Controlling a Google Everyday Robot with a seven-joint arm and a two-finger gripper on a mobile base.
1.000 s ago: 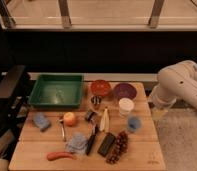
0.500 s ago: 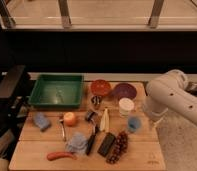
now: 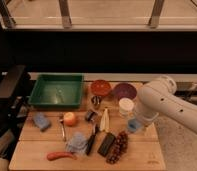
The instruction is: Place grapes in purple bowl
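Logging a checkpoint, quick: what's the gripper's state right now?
Gripper: cannot be told; at the end of the white arm, beside the white cup, apart from the dark reddish-brown grape bunch.

Black block (image 3: 106,144) flanks grapes (image 3: 118,146); other side bare board (image 3: 142,156); claw hidden behind arm (image 3: 164,102).

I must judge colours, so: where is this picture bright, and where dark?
Camera view: a bright band along the top, a black strip under it; warm, even light on the wooden board; the grapes and purple bowl look dim; the gripper, by the white cup, shows no glare.
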